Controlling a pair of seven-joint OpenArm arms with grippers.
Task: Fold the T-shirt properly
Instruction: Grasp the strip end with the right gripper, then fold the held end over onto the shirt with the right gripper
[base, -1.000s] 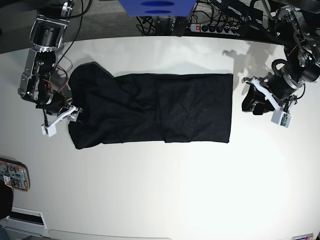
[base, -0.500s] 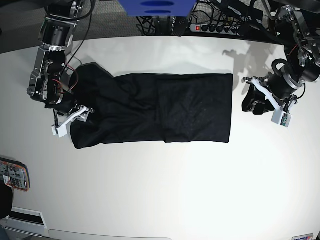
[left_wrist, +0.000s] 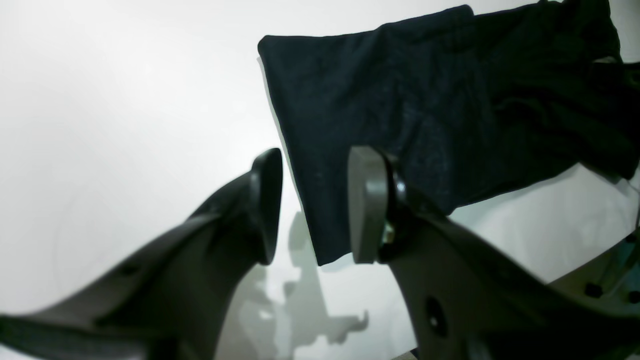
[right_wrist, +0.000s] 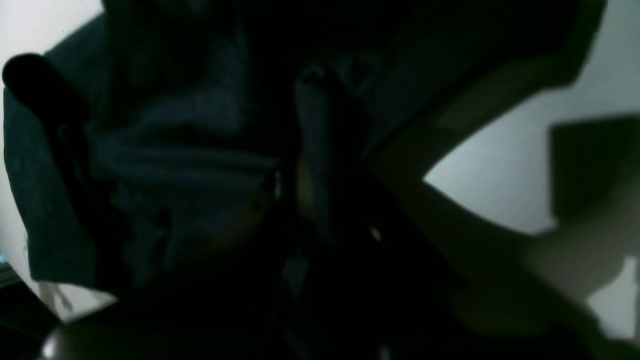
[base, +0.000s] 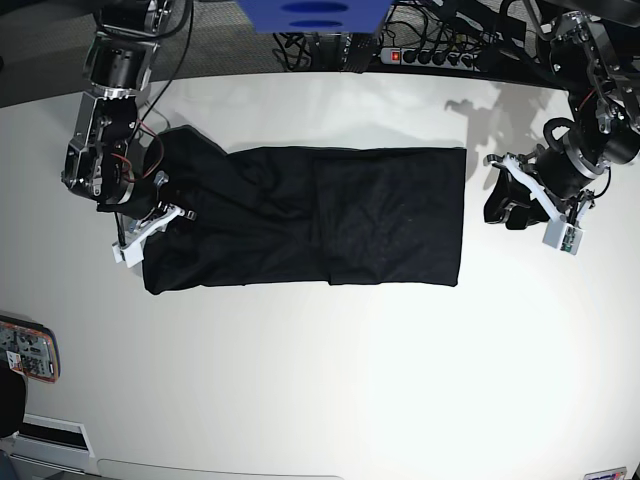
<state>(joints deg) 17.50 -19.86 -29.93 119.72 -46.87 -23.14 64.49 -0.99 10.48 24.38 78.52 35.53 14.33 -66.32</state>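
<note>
The black T-shirt (base: 330, 215) lies as a long folded band across the white table (base: 320, 380). My right gripper (base: 165, 208) sits on the shirt's rumpled left end and is shut on a bunch of that cloth. In the right wrist view the dark fabric (right_wrist: 175, 150) fills the frame and rises in a pinched ridge at the gripper (right_wrist: 300, 190). My left gripper (base: 505, 200) hovers just off the shirt's right edge, apart from it. In the left wrist view the left gripper (left_wrist: 315, 205) stands open above the corner of the T-shirt (left_wrist: 400, 110), with nothing between its fingers.
A power strip (base: 430, 55) and cables run along the table's far edge, beside a blue object (base: 312, 14). A small colourful item (base: 25, 350) lies at the near left edge.
My right arm has moved rightward onto the shirt's left end, and its jaws have closed on the cloth. The left arm has not moved.
</note>
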